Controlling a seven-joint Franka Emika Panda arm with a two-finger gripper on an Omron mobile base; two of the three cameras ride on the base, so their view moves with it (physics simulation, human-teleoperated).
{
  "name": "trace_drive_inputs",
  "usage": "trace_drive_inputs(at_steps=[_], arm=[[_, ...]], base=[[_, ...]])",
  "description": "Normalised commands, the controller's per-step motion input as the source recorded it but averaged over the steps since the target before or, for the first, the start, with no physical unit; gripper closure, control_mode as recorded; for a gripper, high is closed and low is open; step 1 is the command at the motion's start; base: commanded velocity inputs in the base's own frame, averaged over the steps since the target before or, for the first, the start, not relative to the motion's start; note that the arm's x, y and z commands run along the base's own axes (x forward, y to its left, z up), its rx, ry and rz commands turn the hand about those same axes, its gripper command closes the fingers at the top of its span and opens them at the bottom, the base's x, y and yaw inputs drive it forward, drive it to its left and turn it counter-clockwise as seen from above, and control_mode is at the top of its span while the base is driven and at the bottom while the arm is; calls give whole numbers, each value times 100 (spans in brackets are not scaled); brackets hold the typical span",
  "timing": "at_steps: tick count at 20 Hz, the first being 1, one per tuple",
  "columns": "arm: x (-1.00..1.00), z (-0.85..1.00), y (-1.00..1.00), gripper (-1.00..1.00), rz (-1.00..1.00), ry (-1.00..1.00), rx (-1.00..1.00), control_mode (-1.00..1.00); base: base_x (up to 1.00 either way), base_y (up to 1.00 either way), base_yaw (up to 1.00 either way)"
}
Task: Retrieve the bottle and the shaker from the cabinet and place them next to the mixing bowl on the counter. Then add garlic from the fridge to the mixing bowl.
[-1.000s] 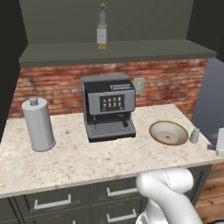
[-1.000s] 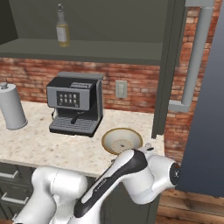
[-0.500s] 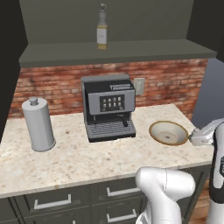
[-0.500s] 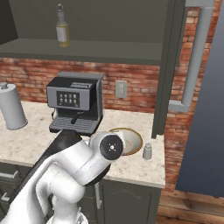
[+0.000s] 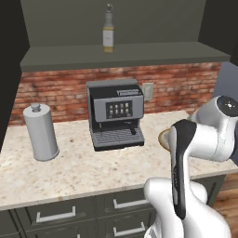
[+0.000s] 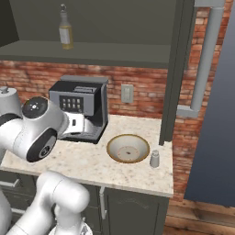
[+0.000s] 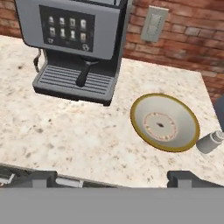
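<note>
Biggest thing up there is the coffee machine [image 7: 76, 41], at 11 o'clock in the hand view. Mixing bowl [image 7: 165, 122] is around 3, with the shaker [image 7: 210, 141] already just beside it at its 4 o'clock. Bottle [image 5: 108, 32] stands on the cabinet shelf [image 5: 125, 55], 12 o'clock in the left base view. Gripper [image 7: 113, 178] has its jaws wide apart, holding nothing. Risk: reaching up, the arm might clip the coffee machine or tip that tall bottle.
</note>
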Motion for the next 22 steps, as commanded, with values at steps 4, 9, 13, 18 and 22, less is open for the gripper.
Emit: trace_drive_inputs(at_steps=[4,9,13,18,22], arm=[[0,66,30,-100,0,-1,0,-100],[0,30,32,-100,0,-24,16,-100],[0,34,53,-100,-1,-25,19,-100],[-15,78,48,-100,-1,-5,2,-100],[-23,88,21,-100,0,-1,0,-100]], base=[[0,0,0],[0,0,0],[0,0,0],[0,0,0],[0,0,0]])
